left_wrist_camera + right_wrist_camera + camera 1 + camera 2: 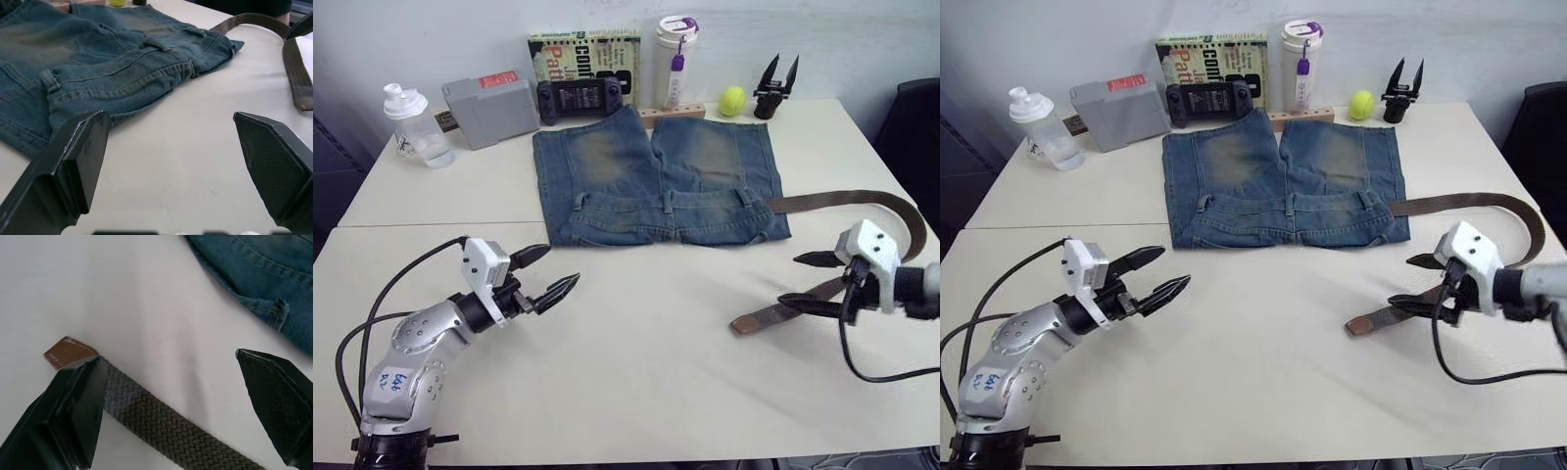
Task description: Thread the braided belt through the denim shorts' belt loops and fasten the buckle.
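The denim shorts (656, 171) lie flat at the table's middle back, waistband toward me, with belt loops (668, 204) standing along it. The braided belt (862, 200) runs from the waistband's right corner, curves round to the right and comes back to its brown leather tip (68, 351). The buckle is hidden. My right gripper (808, 282) is open over the belt just behind the tip, one finger (73, 406) above the braid. My left gripper (551, 274) is open over bare table, in front of the shorts' left corner, holding nothing.
Along the back edge stand a water bottle (416, 125), a grey box (489, 110), a game controller (579, 98), a book (585, 54), a white tumbler (675, 61), a tennis ball (732, 100) and a spare black gripper (775, 86). A dark chair (915, 137) is at right.
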